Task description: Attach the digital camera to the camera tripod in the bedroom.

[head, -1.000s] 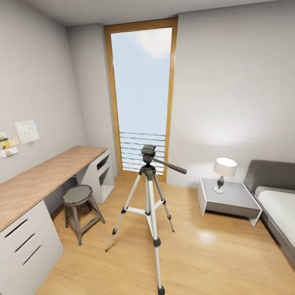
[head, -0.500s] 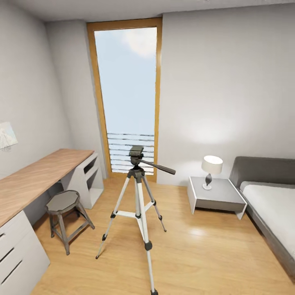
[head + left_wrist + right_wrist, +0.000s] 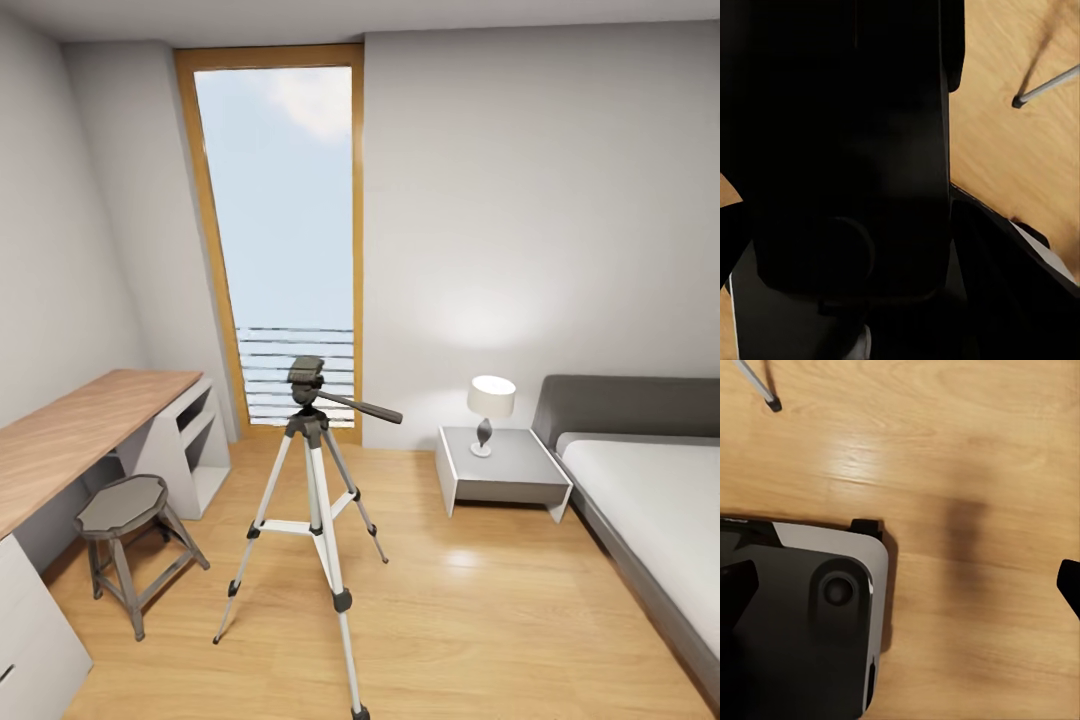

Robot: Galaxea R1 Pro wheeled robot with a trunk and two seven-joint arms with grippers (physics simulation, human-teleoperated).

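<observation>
Bedroom seen from the head camera: light wood floor [image 3: 480, 600], grey walls, tall wood-framed window [image 3: 280, 240] in the far wall toward the left corner. Grey-framed bed [image 3: 640, 480] with white mattress along the right wall. Long wooden desk [image 3: 80, 430] along the left wall, its far end near the window.

Camera tripod [image 3: 315, 500] stands upright on the floor in the middle of the room, in front of the window, legs spread, one leg reaching toward the near edge of the view. Black head on top, long pan handle angled out toward the bed side. Nothing is mounted on the head.

Low grey nightstand [image 3: 500, 465] sits against the far wall, just beside the head of the bed; a small white-shaded lamp [image 3: 490, 410] stands on its back left part. Grey metal stool [image 3: 125, 540] stands just beside the desk's front edge, apart from the tripod.

Left wrist camera: dark robot body close up, floor beyond, and one silver tripod leg [image 3: 1046, 88] with its black foot on the floor. Jaw state cannot be told.

Right wrist camera: the robot's black and grey base [image 3: 802, 622] over the floor, a tripod foot [image 3: 771, 403] at a far corner. Jaw state cannot be told here either.
</observation>
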